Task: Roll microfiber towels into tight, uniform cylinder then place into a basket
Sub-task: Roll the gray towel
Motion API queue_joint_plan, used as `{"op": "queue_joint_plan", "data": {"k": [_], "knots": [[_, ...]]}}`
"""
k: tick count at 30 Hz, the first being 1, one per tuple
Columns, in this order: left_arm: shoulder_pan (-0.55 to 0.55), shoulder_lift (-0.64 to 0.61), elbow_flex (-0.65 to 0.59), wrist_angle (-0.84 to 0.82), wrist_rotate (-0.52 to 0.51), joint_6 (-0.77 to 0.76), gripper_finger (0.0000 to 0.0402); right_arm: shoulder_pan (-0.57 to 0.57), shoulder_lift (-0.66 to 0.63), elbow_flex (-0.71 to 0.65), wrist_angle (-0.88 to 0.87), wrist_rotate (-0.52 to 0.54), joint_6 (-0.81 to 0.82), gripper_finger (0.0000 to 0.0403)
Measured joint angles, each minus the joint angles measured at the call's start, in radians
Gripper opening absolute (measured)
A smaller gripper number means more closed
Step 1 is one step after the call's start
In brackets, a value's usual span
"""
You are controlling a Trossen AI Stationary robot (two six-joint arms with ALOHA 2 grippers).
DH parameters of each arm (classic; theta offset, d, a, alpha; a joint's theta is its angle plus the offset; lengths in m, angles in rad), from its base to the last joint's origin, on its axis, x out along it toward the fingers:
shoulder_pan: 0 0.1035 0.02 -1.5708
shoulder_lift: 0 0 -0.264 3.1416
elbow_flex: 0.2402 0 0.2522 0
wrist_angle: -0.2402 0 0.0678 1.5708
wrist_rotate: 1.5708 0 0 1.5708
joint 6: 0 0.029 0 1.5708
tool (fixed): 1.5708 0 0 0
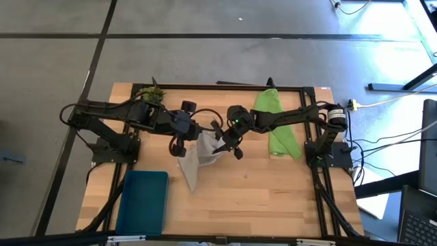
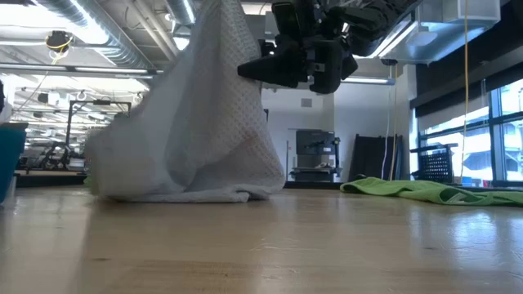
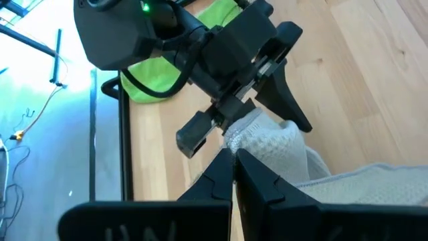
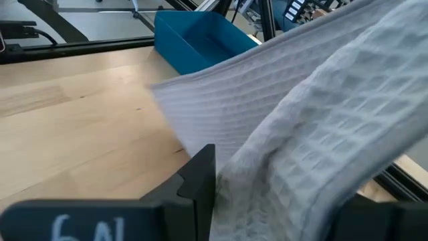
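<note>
Grey towel [image 1: 196, 160] hangs mid-tabletop, lifted to a peak, its lower edge dragging on the wood. Left gripper [image 3: 233, 155] jaws together, pinching its top; right gripper [image 1: 229, 145] jaws part open at a fold. You want it laid flat before rolling. Green towel [image 1: 276, 123] lies behind the right arm, basket [image 1: 142, 201] front-left. Tabletop [image 1: 273, 198] is pale wood; open workshop behind.
</note>
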Motion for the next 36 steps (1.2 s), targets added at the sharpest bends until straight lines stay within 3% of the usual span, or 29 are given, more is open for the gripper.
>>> {"op": "queue_joint_plan", "data": {"k": [14,25,36], "knots": [[-0.001,0.0,0.01,-0.127,-0.053,-0.118,0.0,-0.05,0.0,0.0,-0.073,-0.002,0.003,0.0122],[0.0,0.0,0.01,-0.144,-0.058,-0.134,0.0,-0.072,0.0,0.0,-0.318,0.005,0.003,0.0122],[-0.002,0.0,0.01,-0.143,-0.057,-0.134,0.0,-0.072,0.0,0.0,-0.461,0.201,0.004,0.0122]]}}
